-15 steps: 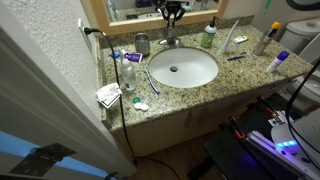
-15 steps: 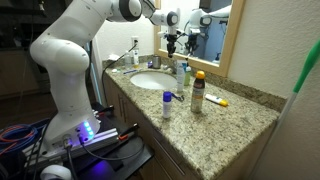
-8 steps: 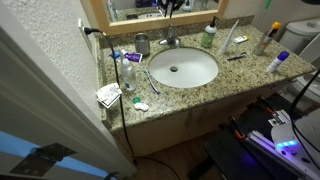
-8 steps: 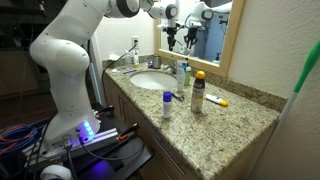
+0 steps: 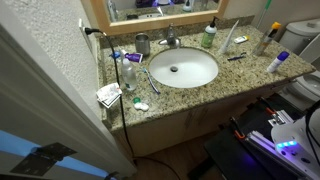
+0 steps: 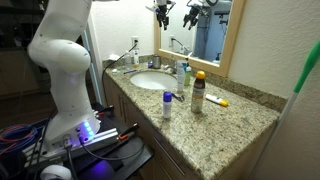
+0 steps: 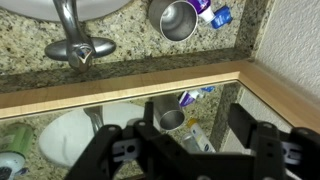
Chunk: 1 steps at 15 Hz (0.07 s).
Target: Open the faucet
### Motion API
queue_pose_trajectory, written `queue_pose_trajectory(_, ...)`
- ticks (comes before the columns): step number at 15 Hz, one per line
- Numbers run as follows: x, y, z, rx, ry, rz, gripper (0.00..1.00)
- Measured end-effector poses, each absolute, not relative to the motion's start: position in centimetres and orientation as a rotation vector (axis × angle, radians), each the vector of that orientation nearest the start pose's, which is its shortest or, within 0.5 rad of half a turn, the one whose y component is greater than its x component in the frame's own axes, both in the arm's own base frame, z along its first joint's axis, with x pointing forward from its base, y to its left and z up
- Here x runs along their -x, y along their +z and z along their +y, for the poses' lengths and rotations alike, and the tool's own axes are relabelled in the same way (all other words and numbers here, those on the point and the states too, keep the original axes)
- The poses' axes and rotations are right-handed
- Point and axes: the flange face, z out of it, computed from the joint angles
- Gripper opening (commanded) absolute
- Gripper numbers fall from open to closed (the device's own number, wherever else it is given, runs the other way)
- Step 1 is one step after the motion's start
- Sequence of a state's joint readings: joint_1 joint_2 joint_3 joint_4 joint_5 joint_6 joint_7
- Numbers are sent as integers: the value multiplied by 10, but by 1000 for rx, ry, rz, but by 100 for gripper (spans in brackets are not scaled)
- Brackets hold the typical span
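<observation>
- We see the gripper (image 6: 162, 13) lifted since a second ago, from just over the faucet (image 5: 171, 40) to the frame's top edge, beside the mirror (image 6: 215, 35).
- Jaws are wide apart, nothing held.
- In the wrist view, the faucet (image 7: 75, 45) sits upper left and the gripper bottom centre; the spout runs up-frame toward the basin (image 7: 25, 8).
- We can't read any labels.

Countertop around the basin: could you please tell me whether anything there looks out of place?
I see no spill or breakage. A crumpled white packet lies at the counter's front corner, seemingly resting against the low side splash.
</observation>
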<state>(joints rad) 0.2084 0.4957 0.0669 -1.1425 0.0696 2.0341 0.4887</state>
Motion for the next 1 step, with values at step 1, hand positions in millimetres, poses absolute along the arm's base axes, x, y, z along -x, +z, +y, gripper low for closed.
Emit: queue_pose_trajectory(1,-704,566,188,2850,-478,341,88)
